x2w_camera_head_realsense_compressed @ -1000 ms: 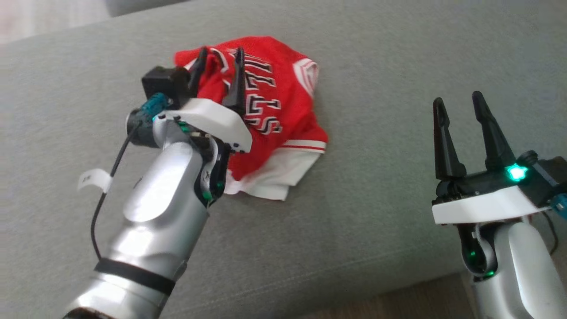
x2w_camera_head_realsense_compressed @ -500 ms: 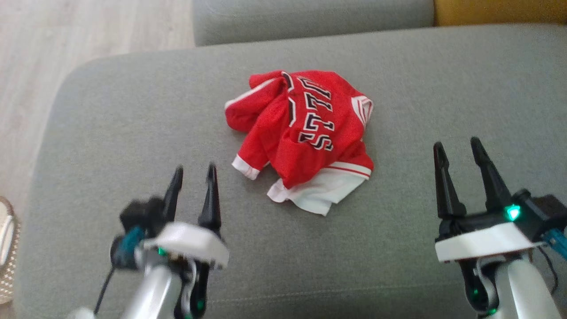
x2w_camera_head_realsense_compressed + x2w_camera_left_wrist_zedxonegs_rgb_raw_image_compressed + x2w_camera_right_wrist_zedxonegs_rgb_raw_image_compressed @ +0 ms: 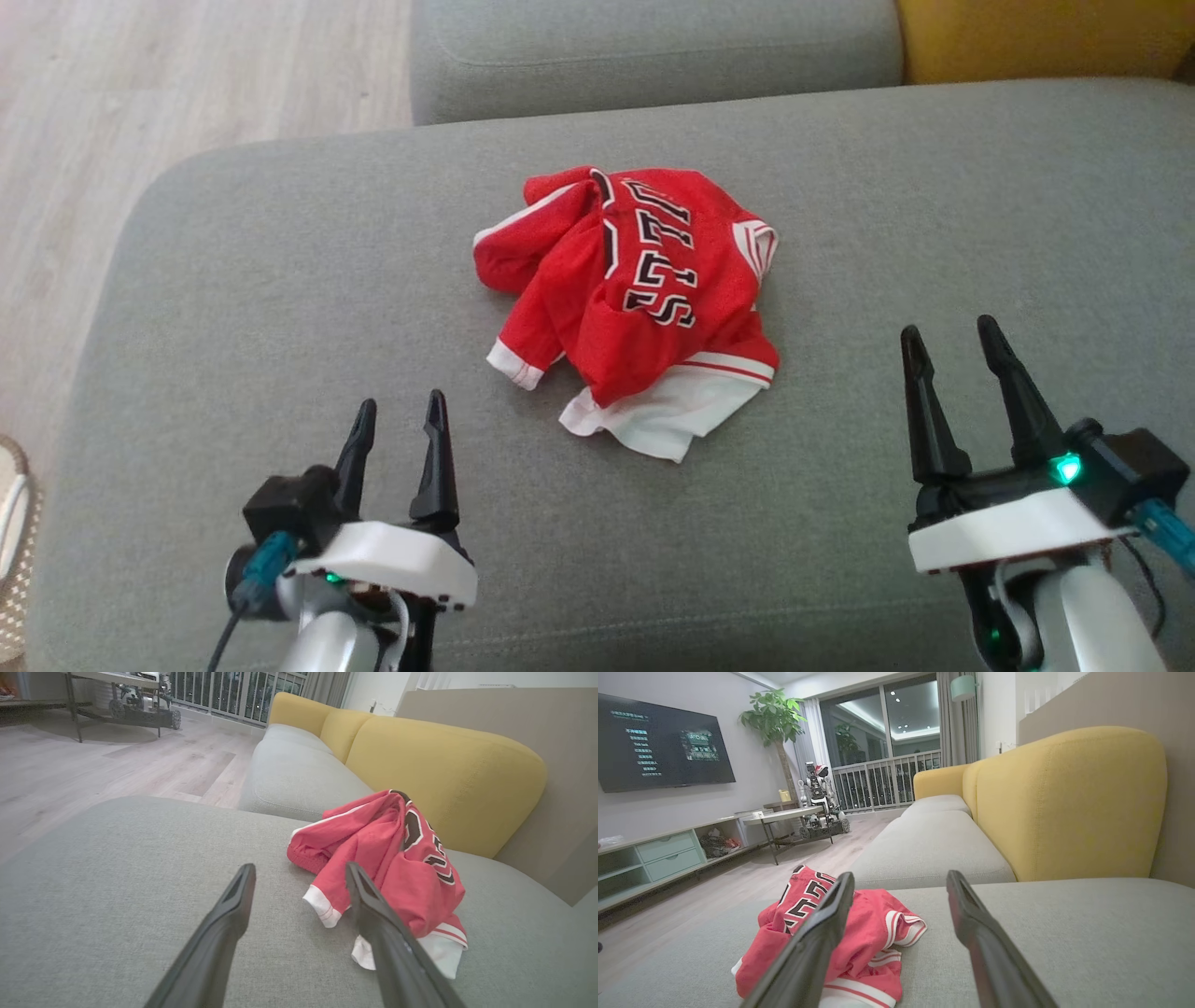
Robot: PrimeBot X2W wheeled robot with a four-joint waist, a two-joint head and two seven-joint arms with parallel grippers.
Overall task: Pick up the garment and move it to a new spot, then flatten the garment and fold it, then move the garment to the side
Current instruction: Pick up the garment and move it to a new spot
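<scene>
**Left Arm Drawing Back From the Crumpled Jersey**

The left gripper (image 3: 400, 399) is sitting at the lower left of the head view, its fingers (image 3: 432, 467) standing apart and holding nothing; a second ago those same fingers were reaching over the red cloth. The head camera has also swung since then, so part of that shift is the camera's doing.

The garment (image 3: 635, 299) is lying loose in the middle of the frame, directly on the grey sofa cushion (image 3: 280, 280); it is bunched in a heap, with lettering facing up and a white hem spilling toward the lower edge. The right gripper (image 3: 946, 325) is hovering at the lower right, fingers likewise spread and empty, well apart from the cloth.

In the left wrist view the garment (image 3: 397, 858) is showing right of centre, with the yellow backrest (image 3: 444, 765) rising behind it.

Judging by this, the garment is resting released at its spot; flattening seems to be the step coming up, and nothing is looking smoothed or folded yet.

No container is taking part here. At the left of the right wrist view, a low cabinet (image 3: 668, 854) is showing an open compartment with a dark bundle inside, too small to identify.
</scene>
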